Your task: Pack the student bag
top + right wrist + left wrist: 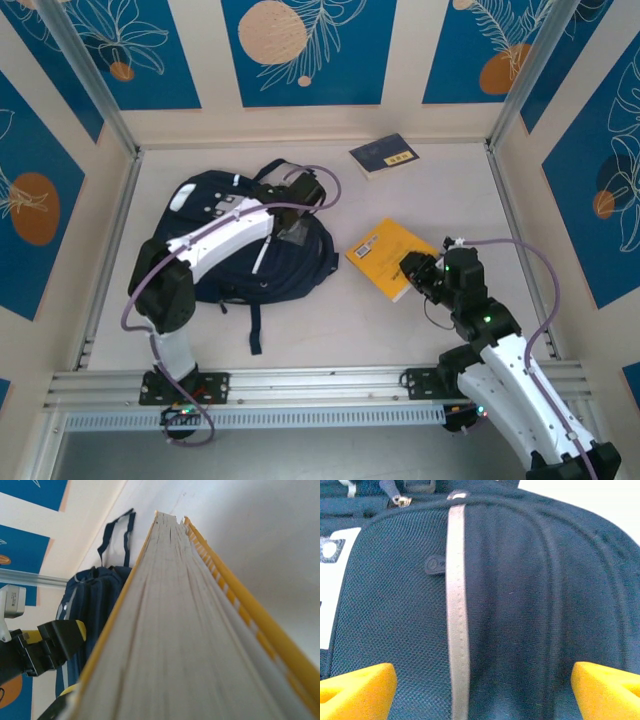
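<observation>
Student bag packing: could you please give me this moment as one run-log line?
left fingers open over student bag | right fingers shut on yellow book

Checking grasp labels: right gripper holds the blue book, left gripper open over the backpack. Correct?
No. The right gripper holds the yellow book, as the right wrist view shows; the blue book lies apart, untouched. The rest holds.

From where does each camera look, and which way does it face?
Top external: above and behind the arms, facing down on the table; left hand, right hand, student bag, yellow book and blue book show.
Left wrist: over the student bag, facing its navy fabric; its own yellow fingertips show, wide apart.
Right wrist: low, facing along the yellow book's pages toward the bag; the left hand shows.
All share the bag.
</observation>
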